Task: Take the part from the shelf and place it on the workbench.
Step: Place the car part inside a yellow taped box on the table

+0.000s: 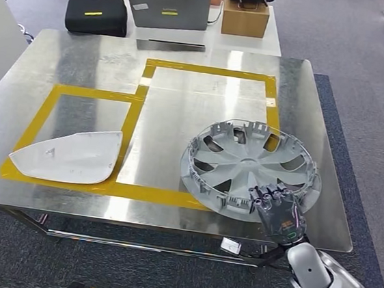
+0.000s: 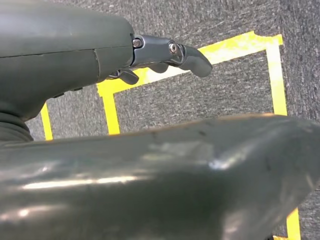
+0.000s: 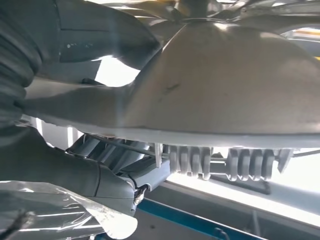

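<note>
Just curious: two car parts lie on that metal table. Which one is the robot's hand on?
The round grey wheel cover: the right hand grips its near rim. The white mirror cover lies apart, untouched.

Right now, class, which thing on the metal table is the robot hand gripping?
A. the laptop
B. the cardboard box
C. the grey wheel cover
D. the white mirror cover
C: the right robot hand grips the near rim of the grey wheel cover, while the white mirror cover lies apart on the table, untouched.

I see an office-like test lab: steel worktop [image 1: 84, 64] with yellow tape [image 1: 122, 190], grey carpet [image 1: 346, 36], a laptop [image 1: 168, 7] beyond my hand [image 1: 276, 211].
</note>
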Robot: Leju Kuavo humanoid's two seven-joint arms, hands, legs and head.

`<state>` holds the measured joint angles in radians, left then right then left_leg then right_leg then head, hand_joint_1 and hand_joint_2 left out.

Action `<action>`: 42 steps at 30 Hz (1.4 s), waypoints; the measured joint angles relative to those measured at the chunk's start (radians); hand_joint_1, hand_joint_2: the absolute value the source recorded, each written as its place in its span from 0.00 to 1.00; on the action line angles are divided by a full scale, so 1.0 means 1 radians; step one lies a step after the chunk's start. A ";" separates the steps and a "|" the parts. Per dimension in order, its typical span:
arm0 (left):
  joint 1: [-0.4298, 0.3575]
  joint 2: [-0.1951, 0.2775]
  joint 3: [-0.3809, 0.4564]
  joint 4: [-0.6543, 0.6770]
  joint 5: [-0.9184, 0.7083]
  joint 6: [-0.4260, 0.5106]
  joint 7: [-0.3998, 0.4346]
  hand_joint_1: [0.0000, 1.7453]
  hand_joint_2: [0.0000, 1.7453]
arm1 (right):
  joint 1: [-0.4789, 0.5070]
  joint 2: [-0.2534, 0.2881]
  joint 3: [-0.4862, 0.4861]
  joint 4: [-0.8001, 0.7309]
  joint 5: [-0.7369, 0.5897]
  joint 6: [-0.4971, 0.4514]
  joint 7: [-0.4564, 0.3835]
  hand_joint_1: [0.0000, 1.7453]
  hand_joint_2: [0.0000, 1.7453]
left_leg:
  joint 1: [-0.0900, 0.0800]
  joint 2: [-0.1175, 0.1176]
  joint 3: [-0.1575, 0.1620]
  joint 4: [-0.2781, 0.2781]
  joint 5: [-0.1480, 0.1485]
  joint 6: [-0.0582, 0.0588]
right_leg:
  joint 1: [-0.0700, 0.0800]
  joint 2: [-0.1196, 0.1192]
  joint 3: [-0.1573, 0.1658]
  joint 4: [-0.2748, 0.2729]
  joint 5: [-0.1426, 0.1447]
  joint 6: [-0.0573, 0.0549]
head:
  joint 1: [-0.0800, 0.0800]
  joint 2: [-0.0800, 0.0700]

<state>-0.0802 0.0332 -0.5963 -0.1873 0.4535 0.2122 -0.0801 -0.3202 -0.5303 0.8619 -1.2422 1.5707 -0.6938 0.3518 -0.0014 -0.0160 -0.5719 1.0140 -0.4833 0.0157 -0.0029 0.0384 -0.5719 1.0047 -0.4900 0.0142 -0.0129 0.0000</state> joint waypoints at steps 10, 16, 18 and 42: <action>0.000 0.000 -0.003 0.000 -0.005 0.005 0.000 0.00 0.00 | 0.036 0.052 -0.192 0.017 0.000 0.000 -0.048 1.00 1.00 | 0.000 0.000 0.000 0.000 0.000 0.000 | 0.000 0.000 0.000 0.000 0.000 0.000 | 0.000 0.000; 0.000 0.000 -0.010 0.000 -0.006 0.006 0.000 0.00 0.00 | 0.041 0.061 -0.215 0.018 0.000 0.000 -0.056 1.00 1.00 | 0.000 0.000 0.000 0.000 0.000 0.000 | 0.000 0.000 0.000 0.000 0.000 0.000 | 0.000 0.000; 0.000 0.000 -0.014 0.000 -0.010 0.010 0.001 0.00 0.00 | 0.041 0.066 -0.236 0.018 0.000 0.000 -0.075 1.00 1.00 | 0.000 0.000 0.000 0.000 0.000 0.000 | 0.000 0.000 0.000 0.000 0.000 0.000 | 0.000 0.000; 0.000 -0.010 -0.050 0.000 -0.069 0.075 0.050 0.00 0.00 | -0.052 0.225 -0.510 0.070 -0.241 0.002 -0.378 0.00 1.00 | 0.000 0.000 0.000 0.000 0.001 0.000 | 0.000 0.000 0.000 0.000 0.000 0.000 | 0.000 0.000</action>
<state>-0.0801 0.0229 -0.6464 -0.1873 0.3843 0.2872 -0.0298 -0.3727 -0.3056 0.3523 -1.1720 1.3299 -0.6918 -0.0258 -0.0013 -0.0160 -0.5719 1.0140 -0.4822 0.0155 -0.0028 0.0384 -0.5718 1.0050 -0.4896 0.0143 -0.0128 0.0000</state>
